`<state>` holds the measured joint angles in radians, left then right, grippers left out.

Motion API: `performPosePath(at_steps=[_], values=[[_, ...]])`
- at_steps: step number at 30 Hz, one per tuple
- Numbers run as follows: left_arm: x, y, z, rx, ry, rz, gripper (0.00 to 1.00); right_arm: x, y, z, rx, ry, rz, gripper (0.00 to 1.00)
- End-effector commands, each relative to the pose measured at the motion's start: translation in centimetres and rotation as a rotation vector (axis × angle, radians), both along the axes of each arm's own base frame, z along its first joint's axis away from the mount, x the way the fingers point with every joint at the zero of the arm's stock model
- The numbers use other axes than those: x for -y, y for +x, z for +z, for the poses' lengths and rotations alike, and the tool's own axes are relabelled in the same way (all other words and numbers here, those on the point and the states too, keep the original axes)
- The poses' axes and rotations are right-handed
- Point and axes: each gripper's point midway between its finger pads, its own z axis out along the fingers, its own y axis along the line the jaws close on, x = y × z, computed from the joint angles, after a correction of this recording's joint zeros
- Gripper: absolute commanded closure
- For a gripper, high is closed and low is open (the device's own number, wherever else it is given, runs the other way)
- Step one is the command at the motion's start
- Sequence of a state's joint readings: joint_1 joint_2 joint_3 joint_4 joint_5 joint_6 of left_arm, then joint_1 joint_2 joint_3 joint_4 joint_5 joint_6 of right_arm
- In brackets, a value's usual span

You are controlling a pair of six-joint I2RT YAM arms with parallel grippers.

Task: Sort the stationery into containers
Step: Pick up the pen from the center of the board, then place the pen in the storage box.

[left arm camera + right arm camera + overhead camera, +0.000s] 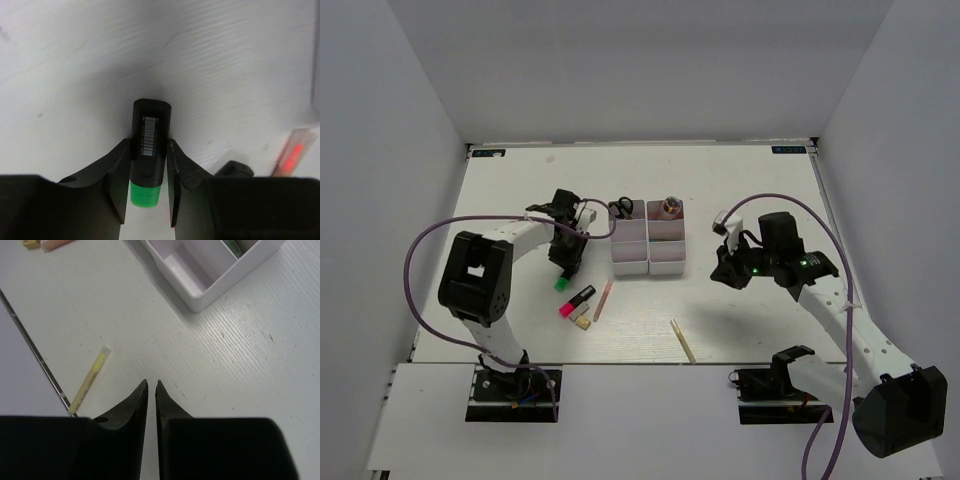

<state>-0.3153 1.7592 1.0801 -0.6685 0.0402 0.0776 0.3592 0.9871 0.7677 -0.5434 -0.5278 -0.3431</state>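
My left gripper (566, 262) is shut on a black marker with a mint-green cap (561, 284), low at the table left of the white bins (629, 266). In the left wrist view the fingers (118, 170) press both sides of the marker (150, 135). A magenta marker (577, 300), a small tan piece (582, 322) and a pink pencil (603, 298) lie just beside it. A tan pencil (683, 341) lies nearer the front. Black scissors (622, 208) and a pinkish item (671, 207) stand in the far bins. My right gripper (725, 270) is shut and empty, right of the bins.
The right wrist view shows its gripper (151, 384) above bare table, the tan pencil (90, 380) to its left near the table edge, and a bin corner (235, 277) ahead. White walls enclose the table. A purple cable loops by each arm.
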Motion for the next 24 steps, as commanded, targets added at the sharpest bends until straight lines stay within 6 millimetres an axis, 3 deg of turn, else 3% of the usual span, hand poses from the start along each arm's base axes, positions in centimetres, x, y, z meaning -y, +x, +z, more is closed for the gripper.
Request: performPosePath(at_steps=[1, 3, 4, 6, 7, 9, 10, 11, 12, 15, 17, 18, 19, 21, 24], values=[[-1.8, 0.7, 2.5, 0.081, -0.013, 0.127, 0.96, -0.3, 0.0, 0.5, 0.011, 0.040, 0.005, 0.86], [-2.9, 1.2, 3.4, 0.128, -0.022, 0.225, 0.96, -0.2, 0.0, 0.5, 0.013, 0.040, 0.001, 0.86], [-2.8, 2.3, 5.5, 0.216, -0.058, 0.244, 0.97, -0.3, -0.1, 0.3, 0.006, 0.040, 0.004, 0.86], [-2.4, 2.1, 6.2, 0.239, -0.123, 0.282, 0.99, -0.4, 0.0, 0.4, 0.006, 0.045, 0.008, 0.86], [-1.4, 3.2, 9.0, 0.348, -0.201, 0.269, 0.99, -0.3, -0.2, 0.1, 0.000, 0.042, 0.009, 0.86], [1.3, 2.4, 9.9, 0.361, -0.314, 0.218, 0.99, -0.3, 0.0, 0.0, -0.007, 0.040, 0.006, 0.86], [2.8, 2.8, 12.4, 0.443, -0.398, 0.190, 0.99, -0.4, -0.1, 0.1, -0.003, 0.042, 0.010, 0.86], [3.7, 2.4, 12.7, 0.445, -0.433, 0.172, 0.99, -0.3, -0.2, 0.0, -0.008, 0.042, 0.009, 0.86], [5.4, 2.1, 14.4, 0.488, -0.493, 0.117, 0.99, -0.3, -0.1, -0.2, -0.012, 0.038, 0.005, 0.86], [8.2, 1.8, 15.5, 0.561, -0.623, 0.066, 1.00, -0.2, 0.0, -0.4, -0.014, 0.039, 0.005, 0.86], [10.2, 3.2, 18.6, 0.705, -0.744, 0.050, 1.00, -0.2, -0.1, -0.5, -0.017, 0.038, 0.005, 0.86], [9.5, 3.3, 16.6, 0.719, -0.710, 0.103, 1.00, -0.1, 0.0, -0.7, -0.021, 0.034, 0.002, 0.86], [11.0, 3.8, 18.9, 0.821, -0.773, 0.078, 1.00, -0.2, 0.0, -0.7, -0.020, 0.034, 0.004, 0.86], [11.3, 4.3, 18.0, 0.855, -0.736, 0.093, 1.00, -0.1, -0.2, -1.0, -0.035, 0.034, 0.003, 0.86], [11.9, 5.8, 18.7, 0.958, -0.685, 0.134, 1.00, -0.2, -0.3, -1.0, -0.042, 0.039, 0.011, 0.86]])
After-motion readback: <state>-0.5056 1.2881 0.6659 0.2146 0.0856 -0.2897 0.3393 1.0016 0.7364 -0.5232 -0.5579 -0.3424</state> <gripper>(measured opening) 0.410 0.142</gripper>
